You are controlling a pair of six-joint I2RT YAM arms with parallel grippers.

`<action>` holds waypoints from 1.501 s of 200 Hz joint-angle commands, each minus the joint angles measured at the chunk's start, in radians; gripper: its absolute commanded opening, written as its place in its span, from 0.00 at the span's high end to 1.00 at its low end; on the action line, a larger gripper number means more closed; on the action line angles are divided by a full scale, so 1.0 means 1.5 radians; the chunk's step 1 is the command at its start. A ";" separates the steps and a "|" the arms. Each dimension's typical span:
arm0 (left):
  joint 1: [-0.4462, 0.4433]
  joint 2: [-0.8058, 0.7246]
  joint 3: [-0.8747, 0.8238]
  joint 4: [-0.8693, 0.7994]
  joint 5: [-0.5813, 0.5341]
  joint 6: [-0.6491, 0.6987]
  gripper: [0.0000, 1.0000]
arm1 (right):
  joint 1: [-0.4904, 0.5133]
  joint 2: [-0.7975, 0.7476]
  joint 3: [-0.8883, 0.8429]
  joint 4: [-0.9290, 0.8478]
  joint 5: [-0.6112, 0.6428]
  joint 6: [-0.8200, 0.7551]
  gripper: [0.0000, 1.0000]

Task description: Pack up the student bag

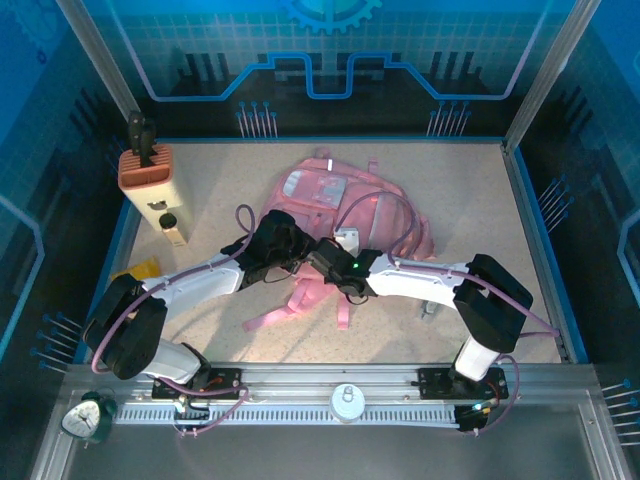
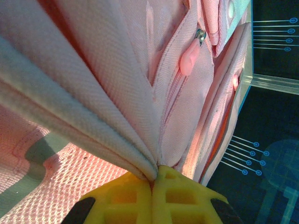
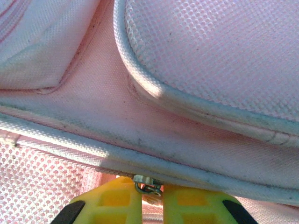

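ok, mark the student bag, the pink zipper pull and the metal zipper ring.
student bag (image 1: 315, 188), top external view, lighter front pocket.
pink zipper pull (image 2: 188, 59), left wrist view, middle of the tab.
metal zipper ring (image 3: 147, 185), right wrist view, wire loop below the piping.

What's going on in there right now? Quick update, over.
Left pincer pinching a fold of the student bag. Right pincer closed on its zipper pull. Straps loose on table.

a pale, speckled, blue-edged bench (image 1: 480, 200) sits inside a dim enclosure lit in blue. the dark back wall (image 1: 420, 40) carries glowing circuit lines (image 1: 330, 92) and a gear motif (image 1: 330, 10). slanted metal posts (image 1: 545, 70) rise at both sides, and a grey aluminium rail (image 1: 300, 372) runs along the near edge.
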 commanded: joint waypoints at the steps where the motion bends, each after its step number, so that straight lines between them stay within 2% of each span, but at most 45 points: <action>1: 0.002 -0.001 0.028 0.016 0.009 0.032 1.00 | -0.003 -0.012 -0.006 0.034 -0.003 -0.028 0.87; 35: 0.019 -0.003 0.022 0.013 0.012 0.036 1.00 | -0.003 -0.022 -0.005 -0.023 0.006 -0.017 0.88; 91: 0.069 -0.011 0.011 0.002 0.024 0.062 1.00 | -0.016 -0.084 -0.081 -0.082 0.040 -0.007 0.87; 110: 0.071 -0.005 0.017 0.001 0.031 0.067 1.00 | -0.026 -0.092 -0.099 -0.036 0.004 -0.055 0.85; 123: 0.070 0.007 0.023 0.004 0.041 0.066 1.00 | -0.029 -0.089 -0.109 0.051 -0.051 -0.119 0.80; 140: 0.070 0.021 0.022 0.013 0.056 0.060 1.00 | -0.032 -0.077 -0.093 0.065 -0.066 -0.157 0.74; 171: 0.067 0.027 0.017 0.021 0.056 0.062 1.00 | -0.042 -0.083 -0.102 0.099 -0.100 -0.195 0.61; 195: 0.068 0.024 0.017 0.016 0.050 0.066 1.00 | -0.062 -0.111 -0.159 0.162 -0.149 -0.207 0.59; 213: 0.068 0.028 0.023 0.017 0.052 0.066 1.00 | -0.091 -0.112 -0.182 0.198 -0.215 -0.205 0.65; 282: 0.064 0.034 0.034 0.003 0.051 0.078 1.00 | -0.094 -0.104 -0.175 0.188 -0.227 -0.232 0.88; 300: 0.067 0.028 0.035 -0.003 0.039 0.093 1.00 | -0.094 -0.100 -0.156 0.148 -0.223 -0.247 0.95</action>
